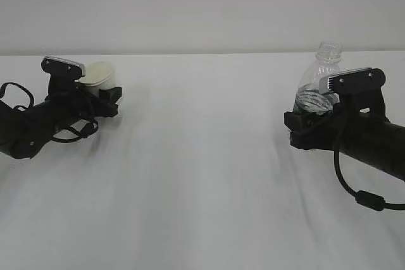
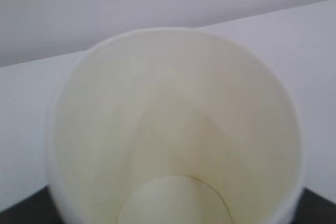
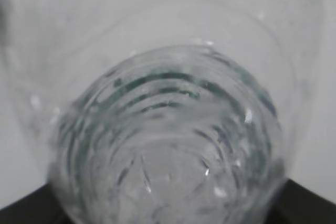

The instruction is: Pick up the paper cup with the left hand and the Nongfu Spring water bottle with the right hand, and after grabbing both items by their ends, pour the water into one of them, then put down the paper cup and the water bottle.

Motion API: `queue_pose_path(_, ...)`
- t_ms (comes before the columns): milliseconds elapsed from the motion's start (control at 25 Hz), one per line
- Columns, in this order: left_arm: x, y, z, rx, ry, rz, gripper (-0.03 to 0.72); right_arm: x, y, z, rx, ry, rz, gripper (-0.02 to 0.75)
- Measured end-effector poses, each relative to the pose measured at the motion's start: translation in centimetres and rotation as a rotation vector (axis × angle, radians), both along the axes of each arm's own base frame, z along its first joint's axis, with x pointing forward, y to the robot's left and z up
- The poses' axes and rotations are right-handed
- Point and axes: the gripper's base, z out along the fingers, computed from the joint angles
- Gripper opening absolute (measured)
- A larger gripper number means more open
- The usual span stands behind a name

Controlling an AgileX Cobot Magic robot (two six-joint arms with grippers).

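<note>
The cream-white paper cup (image 1: 99, 73) sits tilted in my left gripper (image 1: 108, 98), its mouth up and toward the wrist; the gripper is shut on its lower end. In the left wrist view the paper cup (image 2: 173, 129) fills the frame. Its inside looks dry, and only the dark fingers (image 2: 21, 214) show at the bottom corners. My right gripper (image 1: 302, 124) is shut on the bottom end of the clear, capless Nongfu Spring water bottle (image 1: 319, 77), which leans slightly. Down through the bottle (image 3: 168, 129) I see ribs and green label. Whether water is inside, I cannot tell.
Both arms hover low over a plain white table (image 1: 202, 181) in front of a pale wall. A black cable (image 1: 361, 197) loops under the right arm. A wide gap separates the two grippers.
</note>
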Motion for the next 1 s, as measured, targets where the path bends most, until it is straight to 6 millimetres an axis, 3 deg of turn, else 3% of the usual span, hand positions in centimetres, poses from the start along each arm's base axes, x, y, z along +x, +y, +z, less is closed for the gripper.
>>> queue_pose_path(360,0.0,-0.3,3.6,0.037,0.05,-0.067,0.459,0.0,0.0,0.0,0.0,0.0,0.0,0.451)
queue_pose_path(720,-2.8,-1.1,2.3,-0.017,0.104,-0.185,0.456,0.0,0.0,0.0,0.0,0.0,0.001,0.451)
queue_pose_path(1000,-5.0,-2.4,3.1,-0.034,0.095,-0.37,0.452,-0.1,0.1,0.0,-0.016,-0.004,0.028,0.451)
